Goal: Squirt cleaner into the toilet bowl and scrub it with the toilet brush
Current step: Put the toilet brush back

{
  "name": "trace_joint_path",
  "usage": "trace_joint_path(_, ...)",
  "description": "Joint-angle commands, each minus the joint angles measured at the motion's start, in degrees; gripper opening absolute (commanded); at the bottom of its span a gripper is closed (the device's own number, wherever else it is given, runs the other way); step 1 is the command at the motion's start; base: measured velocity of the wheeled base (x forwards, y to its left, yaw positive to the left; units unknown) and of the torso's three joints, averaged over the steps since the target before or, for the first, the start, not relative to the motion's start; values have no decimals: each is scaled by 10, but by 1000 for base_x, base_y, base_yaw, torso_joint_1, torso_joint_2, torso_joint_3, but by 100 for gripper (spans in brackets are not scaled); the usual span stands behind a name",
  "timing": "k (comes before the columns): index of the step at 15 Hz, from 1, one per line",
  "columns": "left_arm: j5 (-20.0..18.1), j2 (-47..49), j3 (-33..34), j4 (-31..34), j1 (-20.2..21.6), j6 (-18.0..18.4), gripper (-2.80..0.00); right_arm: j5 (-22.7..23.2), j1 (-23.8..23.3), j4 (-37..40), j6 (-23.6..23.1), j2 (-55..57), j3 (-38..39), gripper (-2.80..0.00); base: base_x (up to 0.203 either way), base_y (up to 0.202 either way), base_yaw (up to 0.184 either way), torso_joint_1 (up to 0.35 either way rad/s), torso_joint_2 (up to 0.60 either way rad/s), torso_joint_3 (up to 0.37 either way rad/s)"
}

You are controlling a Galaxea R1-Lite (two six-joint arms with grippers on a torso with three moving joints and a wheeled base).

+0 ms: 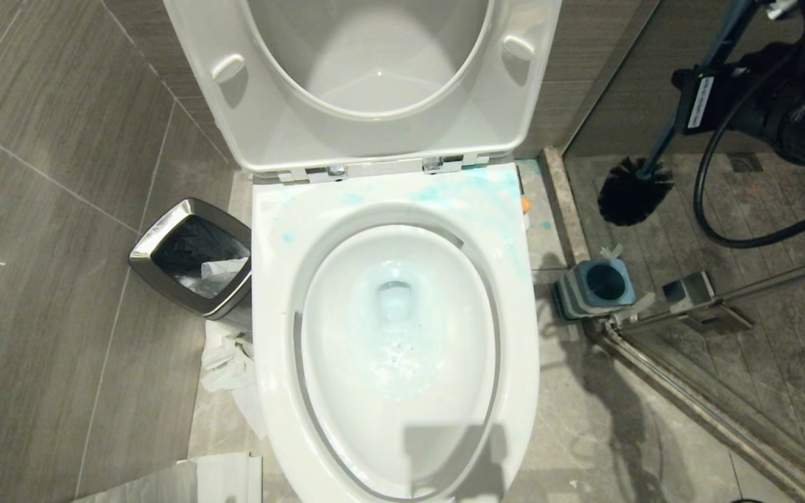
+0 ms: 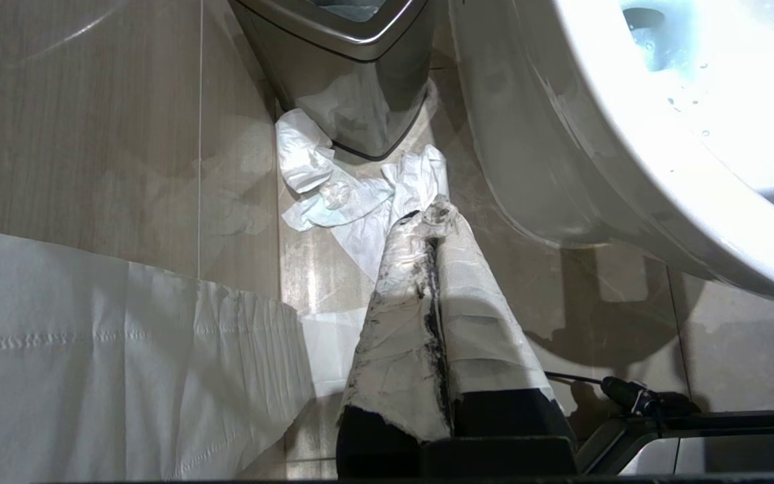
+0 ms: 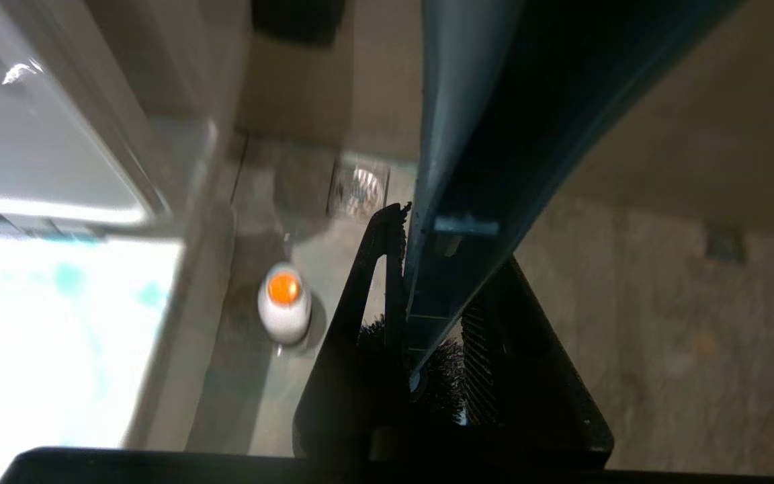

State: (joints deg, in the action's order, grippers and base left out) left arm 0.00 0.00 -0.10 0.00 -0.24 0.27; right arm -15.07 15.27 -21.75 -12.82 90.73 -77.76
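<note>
Jaws of the right gripper [image 3: 427, 316] stand clamped on the slim handle of the toilet brush [image 1: 636, 190]; those of the left gripper [image 2: 431, 222], wrapped in white and parked low beside the pan, are pressed together on nothing.

In the head view the brush hangs in the air at about two o'clock from the toilet bowl [image 1: 514, 363], its dark head clear of the blue-topped holder [image 1: 598, 288] that sits on the floor at about six o'clock below it. Blue smears mark the rim near the hinge and the water looks tinted, so the squirting seems done and the step in hand is putting the brush back in its holder. Next, I judge, the head must go down into the blue-topped holder.

The right wrist view shows the grip itself, and a white bottle with an orange cap [image 3: 284, 302] standing on the floor beside the pan. The left wrist view shows crumpled paper [image 2: 347, 195] under the waste bin [image 2: 353, 74].
</note>
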Motion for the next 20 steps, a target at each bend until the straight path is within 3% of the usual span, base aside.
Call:
trace_joint_path(1,0,1,0,0,0,0,-280,27,-40,-4,23,12,56,-280,0,0,0,0,0,0)
trace_joint_path(3,0,1,0,0,0,0,-280,62,-74,-12,43,23,105,-280,0,0,0,0,0,0)
trace_joint_path(7,0,1,0,0,0,0,-280,86,-124,-131,49,89,175,-280,0,0,0,0,0,0)
trace_joint_path(9,0,1,0,0,0,0,-280,94,-136,-155,50,115,188,-280,0,0,0,0,0,0)
trace_joint_path(20,0,1,0,0,0,0,-280,102,-163,-213,63,234,94,-280,0,0,0,0,0,0)
